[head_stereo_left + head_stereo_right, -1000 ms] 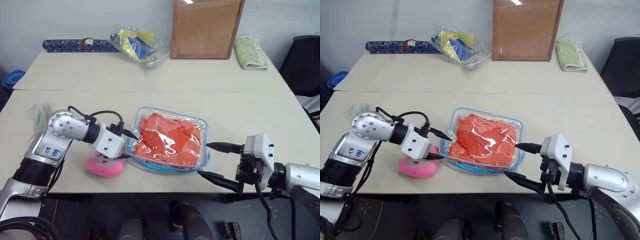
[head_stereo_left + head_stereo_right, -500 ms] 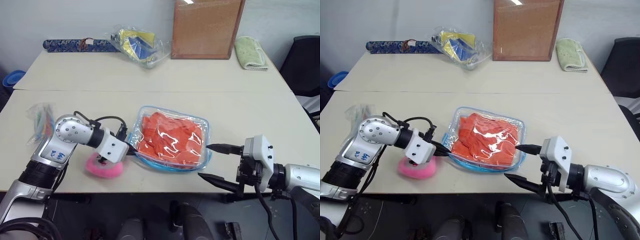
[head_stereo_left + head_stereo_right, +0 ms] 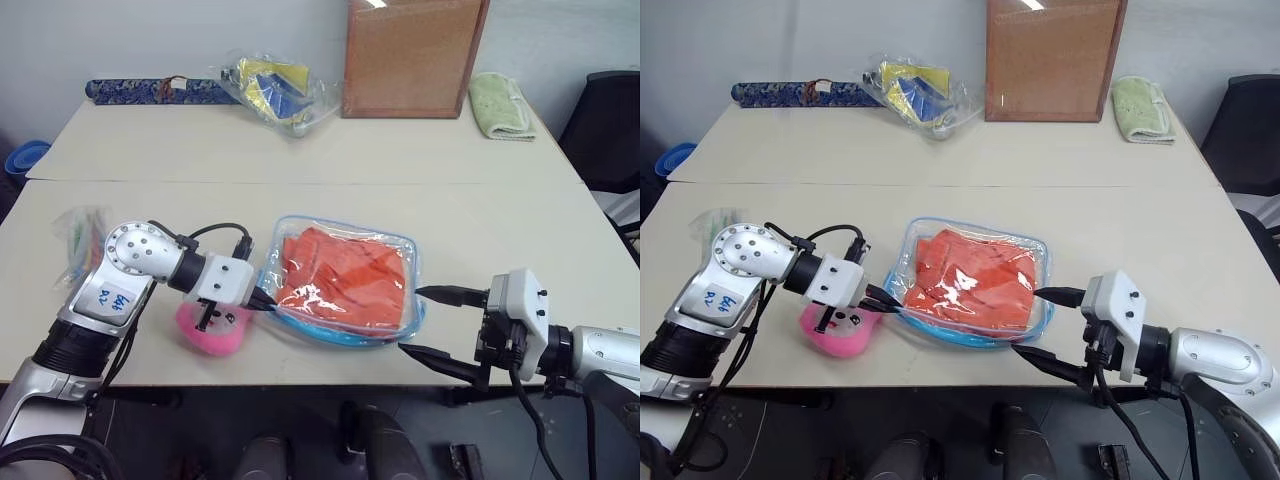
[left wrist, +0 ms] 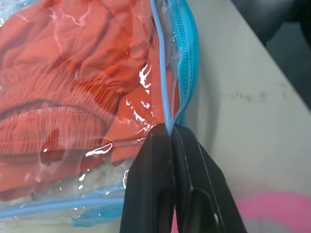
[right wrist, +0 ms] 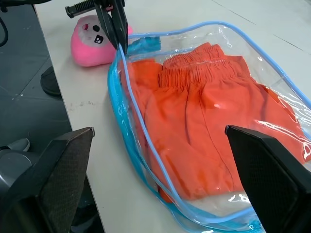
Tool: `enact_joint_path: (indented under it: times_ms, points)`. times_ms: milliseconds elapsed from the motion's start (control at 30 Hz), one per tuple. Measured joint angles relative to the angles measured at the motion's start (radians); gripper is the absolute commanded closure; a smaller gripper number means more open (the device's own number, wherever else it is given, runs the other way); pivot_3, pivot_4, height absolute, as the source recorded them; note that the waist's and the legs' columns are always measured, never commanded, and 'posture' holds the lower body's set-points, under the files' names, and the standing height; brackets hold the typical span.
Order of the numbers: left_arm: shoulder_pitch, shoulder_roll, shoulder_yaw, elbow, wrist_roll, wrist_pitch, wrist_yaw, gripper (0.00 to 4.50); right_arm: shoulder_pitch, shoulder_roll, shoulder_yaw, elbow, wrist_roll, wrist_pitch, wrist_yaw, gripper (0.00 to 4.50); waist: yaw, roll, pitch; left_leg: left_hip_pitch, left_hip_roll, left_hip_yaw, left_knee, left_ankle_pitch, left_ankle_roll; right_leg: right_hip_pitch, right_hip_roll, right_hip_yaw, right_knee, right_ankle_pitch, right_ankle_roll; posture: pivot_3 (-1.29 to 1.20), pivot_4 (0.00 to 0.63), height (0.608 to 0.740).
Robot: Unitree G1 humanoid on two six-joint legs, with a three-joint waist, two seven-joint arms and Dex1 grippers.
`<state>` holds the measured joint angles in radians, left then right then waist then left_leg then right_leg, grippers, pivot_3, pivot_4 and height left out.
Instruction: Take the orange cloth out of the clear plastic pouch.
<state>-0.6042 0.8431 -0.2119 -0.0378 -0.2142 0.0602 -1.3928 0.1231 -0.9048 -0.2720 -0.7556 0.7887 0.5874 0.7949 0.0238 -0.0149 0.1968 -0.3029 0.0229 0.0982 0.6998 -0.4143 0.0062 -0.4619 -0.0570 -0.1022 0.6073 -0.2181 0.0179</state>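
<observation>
Jaws on my left gripper (image 4: 171, 132) are now clenched on the light blue zip edging at the left end of the clear plastic pouch (image 3: 345, 225); a second ago they stood apart at that same end. My left wrist has also rolled since then, and the pinched edge is lifted slightly off the beige table (image 3: 300, 150).

My right gripper (image 3: 412, 320) has not moved. Its jaws are spread wide and released, one black finger (image 3: 447, 294) just beside the right end of the pouch and the other lower, off the near table edge, neither holding anything.

The bright orange cloth (image 3: 345, 280) is inside the pouch, folded, with a gathered hem showing through the plastic in both wrist views. It has slumped a little flatter than it lay a second ago. The pouch rests at the near middle of the table, between my two grippers.

A pink plush toy (image 3: 212, 330) lies on the table under my left wrist, just beside the pouch. A small clear packet of coloured sticks (image 3: 78, 240) sits to its left. Along the far side are a wrinkled clear bag with yellow and blue items (image 3: 275, 90), a brown cork board (image 3: 412, 55) and a pale green towel (image 3: 500, 105).
</observation>
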Motion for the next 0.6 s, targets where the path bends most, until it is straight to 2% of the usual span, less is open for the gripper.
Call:
enact_joint_path:
  times_ms: [133, 300, 400, 467, 600]
  points:
    - [-0.007, -0.017, 0.019, -0.027, -0.064, 0.161, 0.019, 4.49, -0.001, 0.000, 0.000, 0.000, -0.020, -0.008, 0.006, 0.00, 0.000, 0.000, 0.000, 0.000, 0.000, 0.000, 0.000, 0.000, 0.000, 0.000, 0.000, 0.000, 0.000, 0.000, 0.000, 0.00, 0.150, 0.740]
    - [-0.030, -0.083, 0.025, -0.027, -0.104, 0.406, 0.120, 4.49, -0.027, 0.001, 0.002, -0.011, -0.034, -0.018, -0.006, 0.00, 0.000, 0.000, 0.000, 0.000, -0.001, -0.001, 0.000, 0.000, 0.000, 0.000, 0.000, 0.000, 0.001, 0.000, 0.000, 0.00, 0.150, 0.740]
    - [-0.056, -0.162, 0.042, -0.027, -0.115, 0.526, 0.223, 4.50, -0.033, 0.019, 0.022, -0.034, -0.043, -0.018, -0.034, 0.57, 0.002, 0.000, 0.000, 0.000, -0.001, -0.002, 0.001, 0.000, 0.000, 0.001, -0.001, 0.000, 0.001, 0.000, 0.000, 0.00, 0.150, 0.740]
    - [-0.061, -0.214, 0.042, -0.033, -0.130, 0.606, 0.288, 4.50, -0.034, 0.034, 0.041, -0.055, -0.046, -0.018, -0.054, 1.11, 0.001, 0.000, 0.000, 0.000, -0.002, -0.002, 0.001, 0.001, 0.000, 0.001, -0.001, 0.001, 0.002, 0.000, 0.001, 0.00, 0.150, 0.740]
    - [-0.054, -0.257, 0.035, -0.090, -0.136, 0.687, 0.361, 4.50, -0.044, 0.061, 0.120, -0.068, -0.132, -0.015, -0.126, 2.52, -0.004, -0.001, 0.000, 0.000, -0.001, -0.001, 0.000, 0.001, -0.001, 0.000, -0.001, 0.001, 0.003, 0.000, 0.001, 0.00, 0.150, 0.740]
